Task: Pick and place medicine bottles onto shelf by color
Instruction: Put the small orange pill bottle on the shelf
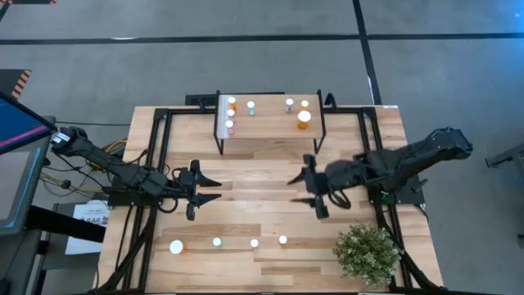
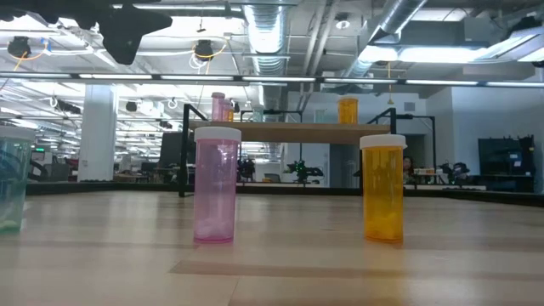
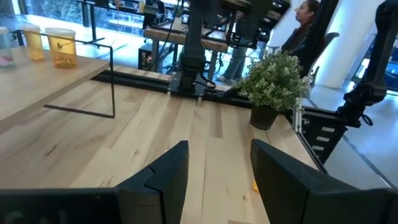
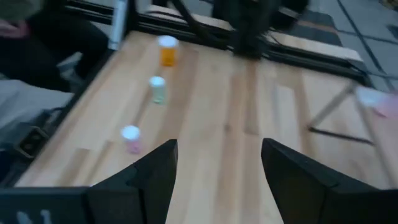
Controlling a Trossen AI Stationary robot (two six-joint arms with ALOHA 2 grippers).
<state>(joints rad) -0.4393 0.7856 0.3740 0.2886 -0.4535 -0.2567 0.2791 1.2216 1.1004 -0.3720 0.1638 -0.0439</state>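
Standing at the table's far edge, the shelf [image 1: 266, 135] is seen in the high view as a small light-wood platform on thin black legs w/ a white strip along its left short edge. On it, white-capped medicine bottles are noted: three stacked close by the strip, one greenish just right of them, and three toward the right end incl. a larger orange bottle [image 1: 304, 120]. Four more bottles sit in a row on the tabletop [image 1: 270, 172] near the front edge, the leftmost [image 1: 176, 246] larger, orange below its cap. Left gripper [image 1: 214, 191] is held above the table left of center, fingers spread, nothing between them; right gripper [image 1: 296, 188] faces it from right of center, jaws wide apart, also empty. Potted plant [image 1: 366, 251] is at front right. The low view shows bottle bodies side-on: a pink bottle [image 2: 216, 184] and an orange bottle [image 2: 382, 188] upright, well apart, w/ the shelf behind; a bluish bottle at the left edge is cut off. Right wrist view picks up three front-row bottles, blurred; left wrist view shows two orange bottles on the shelf, the plant, and a person beyond the table. Body colors of the small bottles can't be told reliably from overhead.
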